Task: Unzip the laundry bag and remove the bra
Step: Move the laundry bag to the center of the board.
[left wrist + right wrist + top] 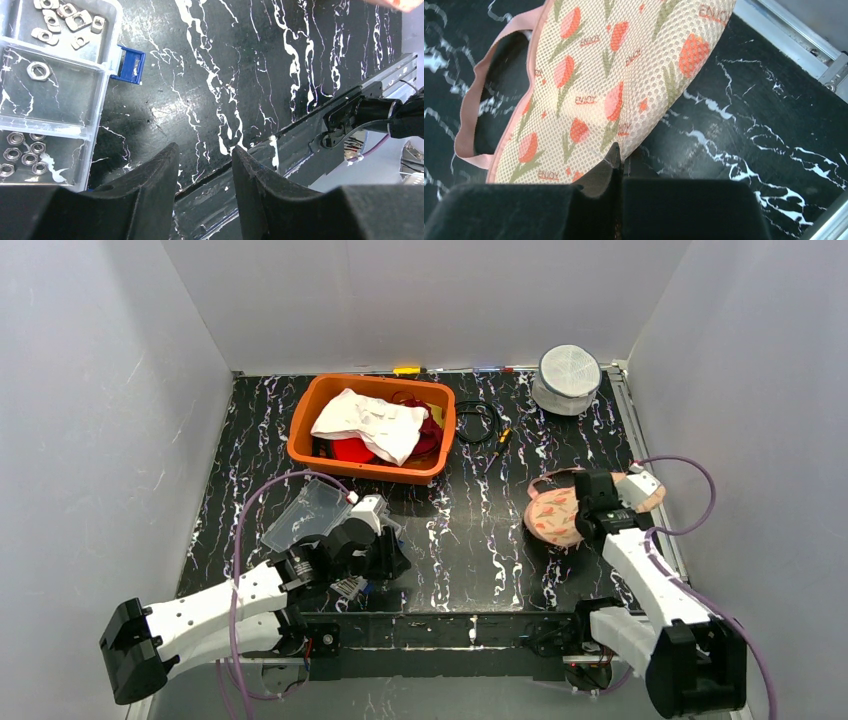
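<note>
Lettering (586,100) on laundry bag (624,75), legible only from right wrist

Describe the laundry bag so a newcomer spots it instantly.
On the black marbled table, look to the right side, beside the right arm. The laundry bag lies there: a rounded cream mesh pouch printed with pink tulips, pink-trimmed, unlike the plain white round container at the back.

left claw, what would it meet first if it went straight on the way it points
Probably the bare black table, beside the clear parts box; nothing else lies before the left claw, though depth is unclear.
</note>
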Action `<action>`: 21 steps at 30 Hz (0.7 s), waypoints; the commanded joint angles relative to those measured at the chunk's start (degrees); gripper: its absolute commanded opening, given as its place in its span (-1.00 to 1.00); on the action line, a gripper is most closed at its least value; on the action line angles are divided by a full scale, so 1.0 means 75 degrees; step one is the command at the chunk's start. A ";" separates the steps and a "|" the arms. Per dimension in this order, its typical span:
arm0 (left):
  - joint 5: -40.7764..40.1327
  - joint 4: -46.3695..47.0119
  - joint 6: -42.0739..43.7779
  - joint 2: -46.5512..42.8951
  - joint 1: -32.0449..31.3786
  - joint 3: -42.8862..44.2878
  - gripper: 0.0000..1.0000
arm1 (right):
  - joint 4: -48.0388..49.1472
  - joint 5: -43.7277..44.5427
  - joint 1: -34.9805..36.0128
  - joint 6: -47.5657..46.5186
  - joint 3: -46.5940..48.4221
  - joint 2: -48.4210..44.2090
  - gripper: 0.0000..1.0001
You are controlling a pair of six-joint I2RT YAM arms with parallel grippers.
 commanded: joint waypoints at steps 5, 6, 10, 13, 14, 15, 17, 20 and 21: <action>0.0207 0.0024 -0.0135 -0.0208 0.0010 -0.0211 -0.16 | 0.1321 -0.1023 -0.1476 -0.0425 0.0521 0.1430 -0.89; 0.0210 0.0038 -0.0146 -0.0217 0.0008 -0.0221 -0.16 | 0.1299 -0.1040 -0.1495 -0.0463 0.0585 0.1493 -0.76; 0.0225 0.0092 -0.0132 -0.0246 0.0009 -0.0236 -0.15 | 0.1136 -0.1056 -0.1495 -0.0616 0.0709 0.1190 0.02; 0.0273 0.0136 -0.0087 -0.0183 0.0018 -0.0213 -0.15 | 0.0819 -0.1184 -0.1482 -0.0767 0.0969 0.0727 0.32; 0.0300 0.0135 -0.0065 -0.0149 0.0014 -0.0194 -0.15 | 0.0677 -0.1229 -0.1483 -0.0803 0.1075 0.0588 0.42; 0.0323 0.0147 -0.0054 -0.0123 0.0012 -0.0174 -0.15 | 0.0551 -0.1312 -0.1486 -0.0849 0.1174 0.0457 0.49; 0.0351 0.0163 -0.0033 -0.0061 0.0015 -0.0133 -0.15 | 0.0331 -0.1502 -0.1442 -0.0920 0.1344 0.0216 0.60; 0.0389 0.0241 0.0001 0.0041 0.0014 -0.0113 -0.14 | 0.0176 -0.1954 -0.1150 -0.0961 0.1430 -0.0036 0.70; 0.0399 0.0258 -0.0004 0.0074 0.0013 -0.0102 -0.14 | 0.0287 -0.2181 -0.0973 -0.1008 0.1386 -0.0061 0.70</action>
